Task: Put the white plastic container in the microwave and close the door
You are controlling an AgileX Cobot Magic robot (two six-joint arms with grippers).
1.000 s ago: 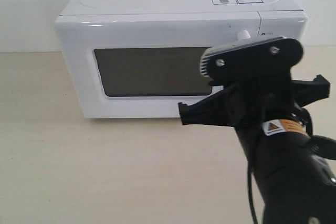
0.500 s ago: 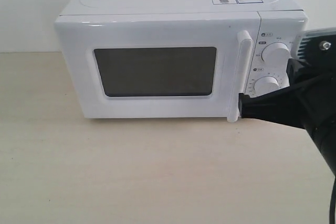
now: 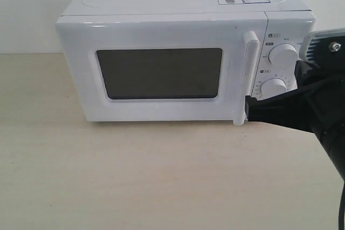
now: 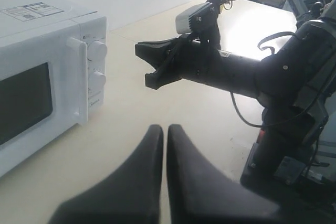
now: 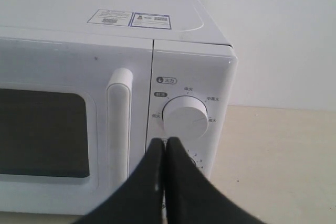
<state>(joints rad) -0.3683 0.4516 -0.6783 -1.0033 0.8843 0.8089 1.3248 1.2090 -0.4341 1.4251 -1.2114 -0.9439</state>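
Beige table [image 3: 135, 176], boxy white microwave [image 3: 183, 36]

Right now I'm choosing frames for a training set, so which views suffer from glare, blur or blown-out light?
Exterior view: soft even light, the microwave clear, the right claw a dark mass near the edge. Left wrist view: the far table is blown out white and the left claw is soft. Right wrist view: the dial lettering reads fine, the right claw up close is blurred.
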